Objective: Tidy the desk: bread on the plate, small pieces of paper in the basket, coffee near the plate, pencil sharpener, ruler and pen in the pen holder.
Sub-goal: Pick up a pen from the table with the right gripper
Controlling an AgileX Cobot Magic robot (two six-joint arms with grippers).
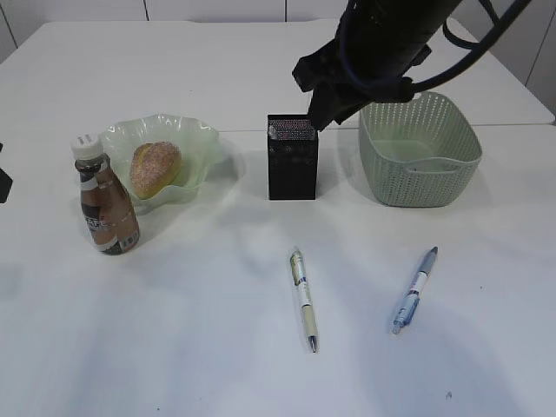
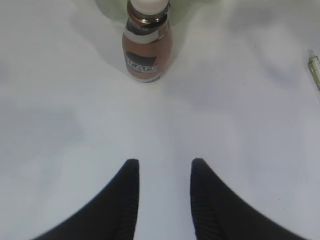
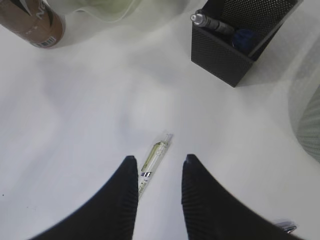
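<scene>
The bread (image 1: 156, 168) lies on the plate (image 1: 201, 139), and the coffee (image 1: 106, 198) stands upright beside it. The pen holder (image 1: 292, 161) has a grey pen (image 3: 212, 22) and a blue object (image 3: 243, 39) inside. On the desk, a green-and-white pen (image 1: 303, 300) and a blue pen (image 1: 414, 289) lie loose. My right gripper (image 3: 159, 157) hangs open above the green-and-white pen (image 3: 157, 150), which shows between its fingers. My left gripper (image 2: 165, 161) is open and empty over bare desk, with the coffee (image 2: 147, 47) ahead. The ruler, pencil sharpener and paper pieces cannot be made out.
The basket (image 1: 419, 161) stands right of the pen holder. My right arm (image 1: 373, 52) looms dark over the back of the desk, covering the holder's top corner. A seam (image 1: 504, 124) crosses the tabletop behind the objects.
</scene>
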